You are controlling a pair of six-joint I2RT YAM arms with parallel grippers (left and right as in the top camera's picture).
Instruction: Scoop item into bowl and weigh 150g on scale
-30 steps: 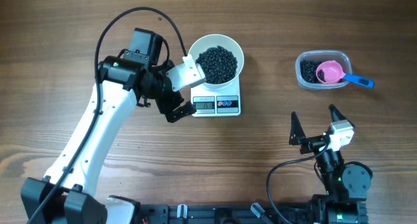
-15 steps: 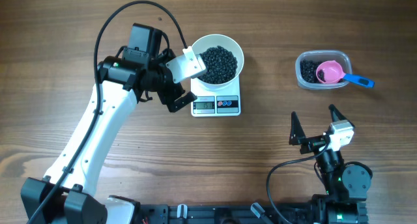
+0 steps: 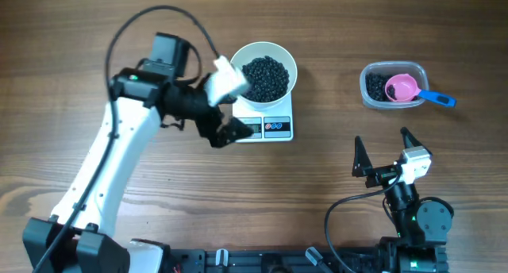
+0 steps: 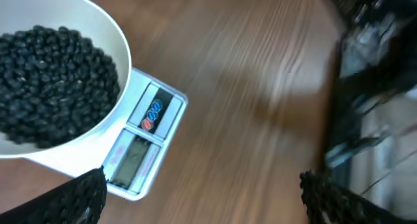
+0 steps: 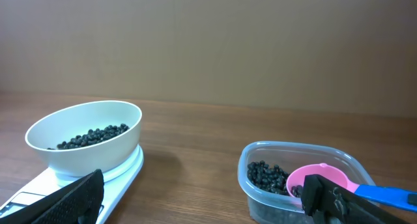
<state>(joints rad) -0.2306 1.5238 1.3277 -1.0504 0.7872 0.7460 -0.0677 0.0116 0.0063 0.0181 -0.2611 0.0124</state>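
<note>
The white bowl (image 3: 284,60) stands on the white scale (image 3: 278,130), heaped with the black beads (image 3: 266,76). My left gripper (image 3: 228,131) is open and empty, hovering at the scale's front left corner, by its display. In the left wrist view the bowl (image 4: 114,38), its beads (image 4: 45,74) and the scale (image 4: 153,129) lie upper left, with bare wood between the fingertips (image 4: 81,198). My right gripper (image 3: 383,152) rests open and empty at the front right. Its view shows the bowl (image 5: 91,152) on the scale (image 5: 127,168) to the left.
A clear plastic tub (image 3: 373,73) at the back right holds more beads and a pink scoop (image 3: 401,88) with a blue handle (image 3: 438,99). The right wrist view has the tub (image 5: 260,152) and scoop (image 5: 319,178) just ahead on the right. The left arm's cable arcs above the table.
My left wrist has turned and drifted slightly right beside the scale, with the gripper staying open. The right arm, bowl and tub have not moved.
</note>
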